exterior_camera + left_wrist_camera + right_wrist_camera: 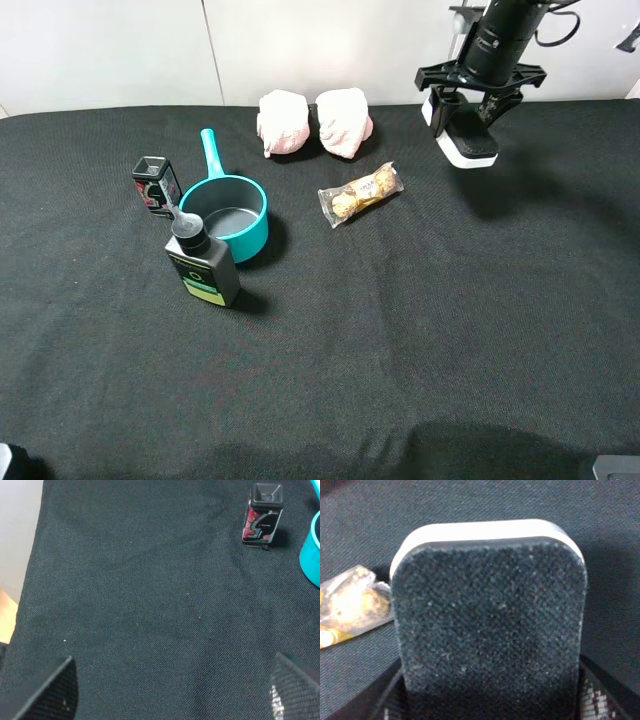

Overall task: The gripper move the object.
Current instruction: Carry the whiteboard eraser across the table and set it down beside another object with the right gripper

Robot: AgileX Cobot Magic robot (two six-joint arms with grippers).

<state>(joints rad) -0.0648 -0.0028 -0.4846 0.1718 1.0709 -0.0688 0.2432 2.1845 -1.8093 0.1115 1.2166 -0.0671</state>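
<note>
The board eraser (466, 143), black felt on a white base, hangs in my right gripper (478, 105) at the back right, above the black cloth, with its shadow below it. In the right wrist view the eraser (490, 615) fills the frame, felt side toward the camera, with the fingers (597, 695) pressed at its sides. My left gripper (170, 695) is open and empty, with its fingertips (50, 690) wide apart over bare cloth at the table's left side.
A teal saucepan (228, 212) sits left of centre, with a black bottle with green label (203, 265) in front of it. A small black-and-pink box (155, 185) (262, 515) stands to its left. Two pink bundles (313, 122) lie at the back. A wrapped chocolate pack (360, 193) (347, 605) lies mid-table.
</note>
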